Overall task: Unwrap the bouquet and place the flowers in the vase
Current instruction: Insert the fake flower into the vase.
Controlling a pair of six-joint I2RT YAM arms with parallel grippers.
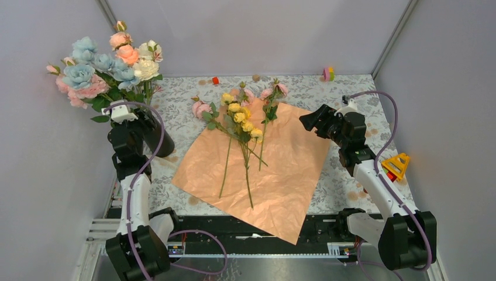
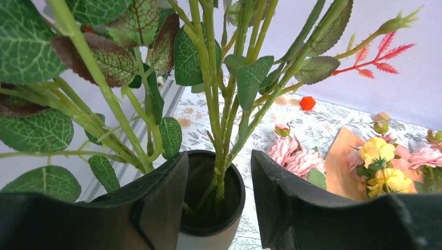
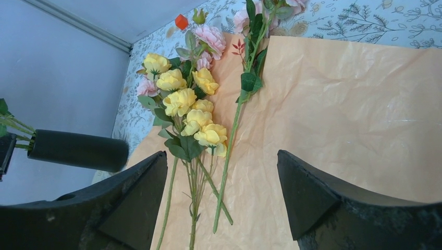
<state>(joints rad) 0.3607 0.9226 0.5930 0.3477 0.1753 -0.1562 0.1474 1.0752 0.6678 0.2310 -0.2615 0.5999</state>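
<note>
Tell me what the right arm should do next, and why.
Probably lower the right gripper onto the stems of the yellow flowers and close: it hangs open, aimed at them lying loose on the paper, while the vase already holds other flowers.

Setting: a robot test cell in a lab. Plain pale wall panels [image 1: 257,35] set in aluminium corner posts [image 1: 395,36] box in a bench [image 1: 327,91] covered with floral cloth. The left arm [image 1: 134,199] and right arm [image 1: 380,187] sit on a black rail [image 1: 245,237] at the near edge, with purple cables [image 1: 391,126] looped along them.
</note>
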